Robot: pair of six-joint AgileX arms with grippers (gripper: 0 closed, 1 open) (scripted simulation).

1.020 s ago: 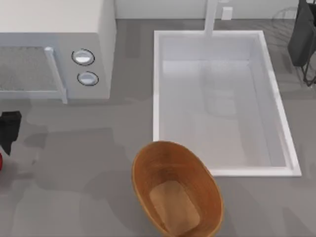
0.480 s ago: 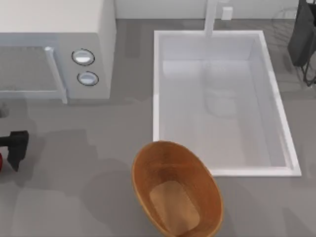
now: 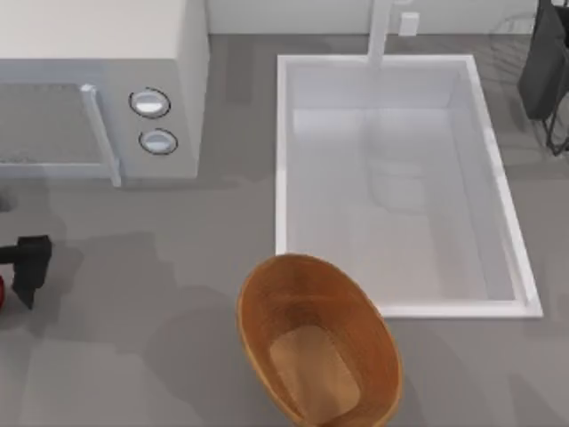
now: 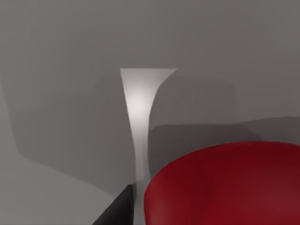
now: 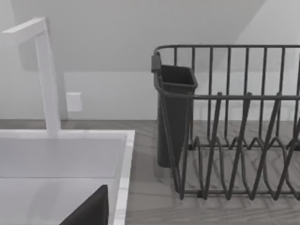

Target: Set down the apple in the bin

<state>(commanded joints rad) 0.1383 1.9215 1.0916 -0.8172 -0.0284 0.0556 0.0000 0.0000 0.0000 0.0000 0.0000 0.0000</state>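
Now left gripper (image 3: pixel 27 267) unmoved, finger state unclear, apple (image 4: pixel 225 185) beside it.

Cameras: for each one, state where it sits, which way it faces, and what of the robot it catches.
Top view: above the table, looking down on the bin, sink and microwave; the left gripper sits at the left edge beside the apple.
Left wrist view: on the left arm, close over the apple; a dark piece of the gripper shows.
Right wrist view: on the right arm, facing the dish rack and faucet.
Shared: apple; sink, faucet.
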